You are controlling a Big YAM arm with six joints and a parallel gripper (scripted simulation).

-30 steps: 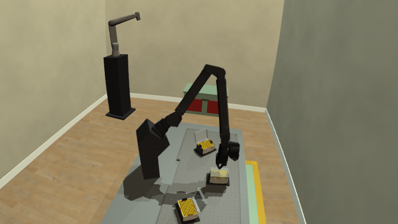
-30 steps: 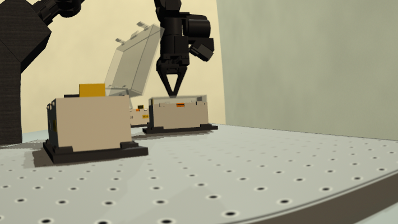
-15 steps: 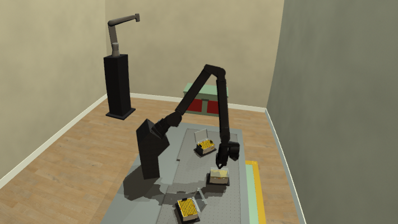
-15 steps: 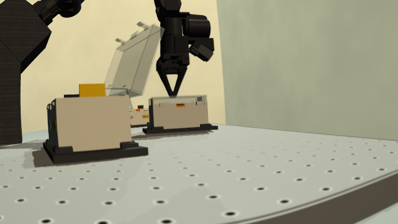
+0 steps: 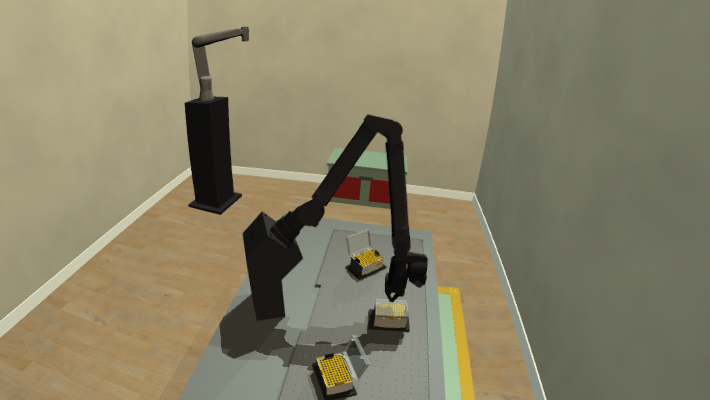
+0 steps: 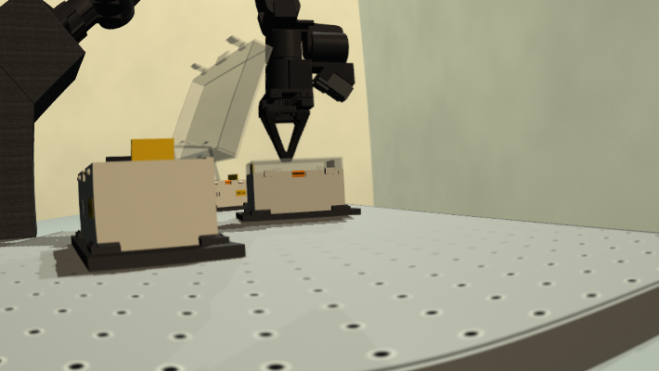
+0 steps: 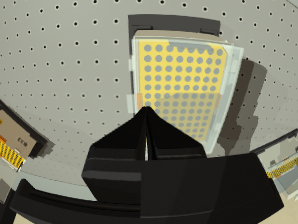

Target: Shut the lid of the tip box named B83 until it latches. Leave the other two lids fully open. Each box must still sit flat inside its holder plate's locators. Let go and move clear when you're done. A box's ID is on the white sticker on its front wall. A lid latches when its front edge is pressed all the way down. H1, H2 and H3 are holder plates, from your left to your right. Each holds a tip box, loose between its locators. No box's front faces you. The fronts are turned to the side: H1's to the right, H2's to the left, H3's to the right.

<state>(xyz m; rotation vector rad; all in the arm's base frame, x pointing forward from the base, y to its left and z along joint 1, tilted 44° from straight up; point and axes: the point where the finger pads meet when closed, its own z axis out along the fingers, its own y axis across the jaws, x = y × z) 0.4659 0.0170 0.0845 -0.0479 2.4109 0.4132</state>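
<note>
Three tip boxes sit on the perforated bench (image 5: pixel 325 280), each in a dark holder plate. From the top view, the far box (image 5: pixel 366 261) and the near box (image 5: pixel 334 372) have clear lids standing open over yellow tip racks, while the middle box (image 5: pixel 391 316) has its lid (image 5: pixel 391 308) down flat. The tool (image 5: pixel 391 295) hangs just over that middle box's far edge, on a black arm rising from a dark pedestal (image 5: pixel 267 270).

Seen from the side, the tool (image 6: pixel 285 155) has its fingers pinched together into a point, holding nothing, with the tip touching or just above the lid (image 6: pixel 297 161) of the middle box (image 6: pixel 299 190); contact cannot be told for sure. An orange mark shows on that box's wall below the lid. This view also shows an open lid (image 6: pixel 223 102) tilted up behind the near box (image 6: pixel 150 201).

Only the wrist view looks straight down: the closed tool (image 7: pixel 145 132) lies over the near edge of the lid (image 7: pixel 182 90), yellow tips visible through it. No sticker ID is legible in any view.
</note>
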